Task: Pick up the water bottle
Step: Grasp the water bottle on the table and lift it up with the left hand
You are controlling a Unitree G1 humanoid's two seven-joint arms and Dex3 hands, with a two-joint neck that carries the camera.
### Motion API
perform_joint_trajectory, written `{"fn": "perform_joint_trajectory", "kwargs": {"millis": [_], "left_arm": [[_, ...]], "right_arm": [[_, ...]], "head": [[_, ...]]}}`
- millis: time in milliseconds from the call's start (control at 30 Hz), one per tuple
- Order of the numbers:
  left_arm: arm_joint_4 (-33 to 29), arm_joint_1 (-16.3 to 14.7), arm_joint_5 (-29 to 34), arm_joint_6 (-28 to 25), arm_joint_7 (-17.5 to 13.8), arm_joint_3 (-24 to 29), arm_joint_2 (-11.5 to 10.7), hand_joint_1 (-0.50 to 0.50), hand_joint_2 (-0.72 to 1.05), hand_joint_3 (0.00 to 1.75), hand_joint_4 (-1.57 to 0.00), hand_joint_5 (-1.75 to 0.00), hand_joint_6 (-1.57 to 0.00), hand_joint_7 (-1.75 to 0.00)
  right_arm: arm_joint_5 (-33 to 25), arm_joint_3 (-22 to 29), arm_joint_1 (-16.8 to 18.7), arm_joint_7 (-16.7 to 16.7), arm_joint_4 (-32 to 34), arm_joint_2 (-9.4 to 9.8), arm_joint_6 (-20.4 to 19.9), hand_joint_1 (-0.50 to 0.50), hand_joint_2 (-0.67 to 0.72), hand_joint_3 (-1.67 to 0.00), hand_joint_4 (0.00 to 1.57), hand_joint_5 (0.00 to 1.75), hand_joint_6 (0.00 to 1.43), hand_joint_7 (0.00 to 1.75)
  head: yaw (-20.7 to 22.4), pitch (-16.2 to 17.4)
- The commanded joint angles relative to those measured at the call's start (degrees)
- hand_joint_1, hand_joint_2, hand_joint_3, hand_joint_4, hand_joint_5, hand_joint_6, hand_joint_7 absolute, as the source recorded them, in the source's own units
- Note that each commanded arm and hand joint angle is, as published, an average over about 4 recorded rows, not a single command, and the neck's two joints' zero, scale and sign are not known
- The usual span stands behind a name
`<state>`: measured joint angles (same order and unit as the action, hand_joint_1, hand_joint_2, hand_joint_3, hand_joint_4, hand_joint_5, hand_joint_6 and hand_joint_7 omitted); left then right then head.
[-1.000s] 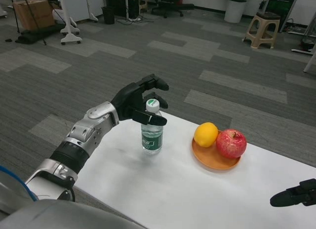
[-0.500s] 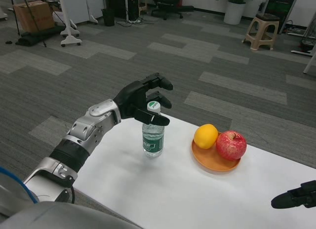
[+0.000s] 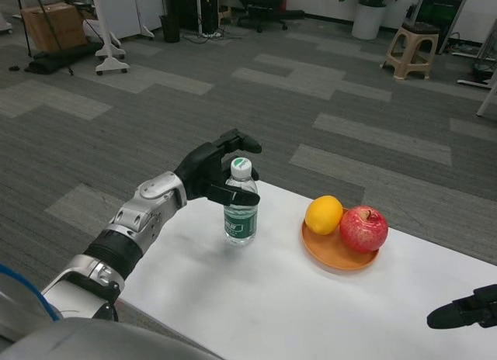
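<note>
An orange plate [image 3: 335, 257] is seen on the white table [image 3: 256, 298], right of centre, holding a lemon [image 3: 323, 214] and a red apple [image 3: 363, 227] side by side. The bottle [image 3: 241, 205] stands upright left of the plate. The left hand [image 3: 213, 167] is curled around its neck from the left, thumb across the near side; whether it actually grips cannot be told. The right hand [image 3: 463, 309] lies at the near right edge, its state unclear.

Clear plastic water bottle [image 3: 241, 206], glossy white table [image 3: 272, 298], matt black robot hand [image 3: 211, 170]
</note>
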<state>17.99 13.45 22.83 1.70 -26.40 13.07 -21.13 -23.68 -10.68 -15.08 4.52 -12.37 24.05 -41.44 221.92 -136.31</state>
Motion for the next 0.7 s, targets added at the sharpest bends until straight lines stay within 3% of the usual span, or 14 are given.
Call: {"fn": "perform_joint_trajectory", "kwargs": {"millis": [33, 133, 200, 300, 367, 700], "left_arm": [[2.5, -0.3, -1.6, 1.9, 0.6, 0.3, 0.5, -0.14, 0.69, 0.26, 0.00, -1.75, 0.00, -1.22], [3.5, -0.4, -2.7, 3.1, 1.4, 0.4, 0.9, -0.38, 0.74, 0.22, 0.00, -1.75, 0.00, -1.10], [3.8, -0.4, -3.3, 3.7, 2.0, 0.5, 1.0, -0.50, 0.56, 0.17, 0.00, -1.75, 0.00, -1.03], [4.3, -0.6, -5.2, 4.3, 2.8, 0.6, 1.4, -0.50, 0.07, 0.17, 0.00, -1.75, 0.00, -0.94], [4.5, -0.8, -6.6, 4.4, 3.3, 0.8, 1.7, -0.50, -0.10, 0.17, 0.00, -1.75, 0.00, -0.87], [4.4, -2.2, -12.8, 4.4, 5.2, 1.5, 2.5, -0.50, -0.26, 0.09, 0.00, -1.75, 0.00, -0.73]], "right_arm": [[-0.2, 0.7, 0.7, 0.1, 0.7, -0.04, -0.6, -0.25, 0.53, 0.00, 0.00, 0.00, 0.00, 0.00], [-0.2, 0.7, 0.8, 0.1, 1.0, -0.13, -0.6, -0.25, 0.53, 0.00, 0.00, 0.00, 0.00, 0.00], [-0.2, 0.7, 0.8, 0.1, 1.1, -0.19, -0.6, -0.25, 0.53, 0.00, 0.00, 0.00, 0.00, 0.00], [-0.2, 0.7, 1.0, 0.1, 1.2, -0.26, -0.6, -0.25, 0.53, 0.00, 0.00, 0.00, 0.00, 0.00], [-0.2, 0.7, 1.1, 0.1, 1.3, -0.30, -0.6, -0.25, 0.53, 0.00, 0.00, 0.00, 0.00, 0.00], [-0.2, 0.5, 1.3, 0.1, 2.0, -0.32, -0.6, -0.25, 0.53, 0.00, 0.00, 0.00, 0.00, 0.00]], "head": [[0.1, 0.0], [0.3, 0.0], [0.3, 0.1], [0.3, 0.2], [0.4, 0.3], [0.8, 0.5]]}}
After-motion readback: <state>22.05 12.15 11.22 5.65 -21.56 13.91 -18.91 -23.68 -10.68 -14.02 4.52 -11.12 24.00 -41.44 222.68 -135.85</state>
